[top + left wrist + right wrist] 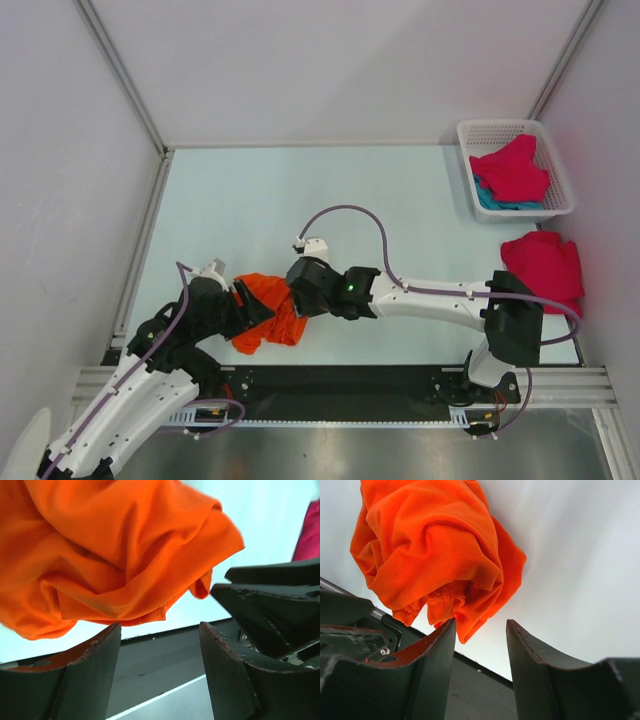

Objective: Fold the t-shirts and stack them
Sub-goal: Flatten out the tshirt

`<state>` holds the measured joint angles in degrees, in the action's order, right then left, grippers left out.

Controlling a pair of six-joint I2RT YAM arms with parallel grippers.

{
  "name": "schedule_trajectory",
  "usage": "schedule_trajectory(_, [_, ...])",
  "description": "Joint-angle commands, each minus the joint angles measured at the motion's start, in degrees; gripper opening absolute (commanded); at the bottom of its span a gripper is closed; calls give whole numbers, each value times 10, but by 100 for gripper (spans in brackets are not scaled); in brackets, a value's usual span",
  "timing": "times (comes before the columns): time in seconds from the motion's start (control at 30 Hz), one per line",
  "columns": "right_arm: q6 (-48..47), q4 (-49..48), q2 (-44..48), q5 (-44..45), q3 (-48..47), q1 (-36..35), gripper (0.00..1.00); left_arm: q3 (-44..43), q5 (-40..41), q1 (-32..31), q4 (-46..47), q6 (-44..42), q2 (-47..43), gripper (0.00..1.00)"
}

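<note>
The left fingers [85, 680] are standing spread with nothing between them, and the right fingers [430, 675] are likewise gaping wide and gripping nothing. Both pairs are pointing from opposite sides at the orange t-shirt [268, 315], which is sitting as a crumpled bunch just beyond their tips, near the near edge of the table [300, 190] and left of its middle. Whether any fingertip is touching the cloth cannot be told. Judging from this, the work on this garment is barely beginning: the orange t-shirt is not yet spread flat, no fold is showing in it, but a stack is begun at the right edge of the table. Farther out, a folded magenta t-shirt [545, 265] is lying by the right edge of the table, just beside the right arm's elbow. At the far right corner a white mesh basket [500, 124] is holding a second magenta t-shirt [512, 172] on top of a teal t-shirt [490, 200], both rumpled, so two more garments are waiting. As for hindrances, the two arms are crowding the same small bunch and look likely to get in each other's way, and the right forearm is stretching across the near edge, taking up room where the cloth would need laying out.
</note>
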<state>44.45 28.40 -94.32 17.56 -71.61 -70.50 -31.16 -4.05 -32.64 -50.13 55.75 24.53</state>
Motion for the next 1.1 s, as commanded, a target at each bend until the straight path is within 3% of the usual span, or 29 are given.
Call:
schedule_trajectory(0.0, [-16,-13,-4,9,-33,7,50,12,-2,-28,28,31,5,68])
schedule_trajectory(0.23, [-32,-8,12,15,-42,23,50,34,34,-71,49,48,20,66])
schedule_trajectory(0.6, [-21,1,26,14,-35,22,49,23,72,-73,75,28,65,66])
schedule_trajectory(0.9, [-15,3,36,17,-26,22,49,51,59,-73,152,30,102,66])
schedule_trajectory(1.0, [-12,3,36,17,-20,22,49,52,58,-73,168,27,115,62])
schedule_trajectory(1.07, [-11,2,34,16,-18,23,49,53,56,-73,178,25,124,51])
